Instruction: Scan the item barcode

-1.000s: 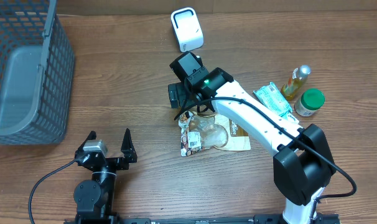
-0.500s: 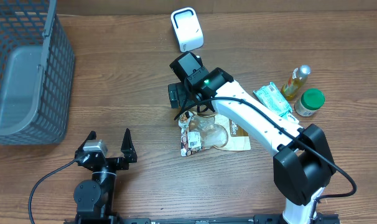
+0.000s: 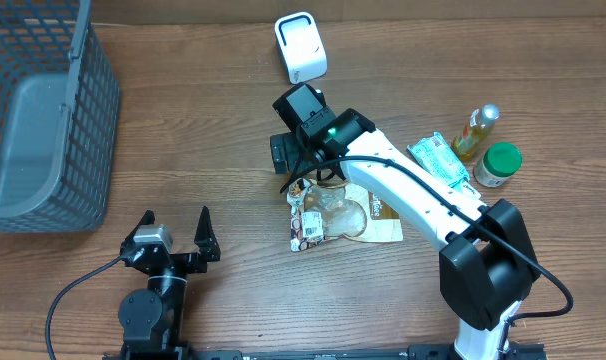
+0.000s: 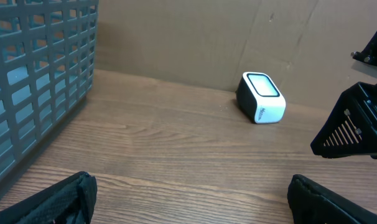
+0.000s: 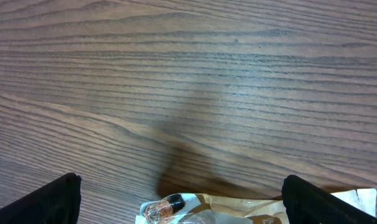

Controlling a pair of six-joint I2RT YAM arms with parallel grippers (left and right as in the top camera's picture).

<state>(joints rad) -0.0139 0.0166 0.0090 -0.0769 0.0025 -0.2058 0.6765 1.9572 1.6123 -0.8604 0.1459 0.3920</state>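
Overhead: the right pincer (image 3: 310,181) hangs wide open over the snack packet (image 3: 343,220), nothing gripped.
The table (image 3: 183,130) bears a grey basket (image 3: 91,120) just off the left pincer's (image 3: 175,225) outer side, likely for scanned goods; that pincer stands wide and empty; the snack packet lies just under the right pincer, placed for a grasp; the white scanner (image 3: 300,46) sits beyond it, well apart; the packet's barcode is unreadable, its upper edge hidden beneath the wrist.
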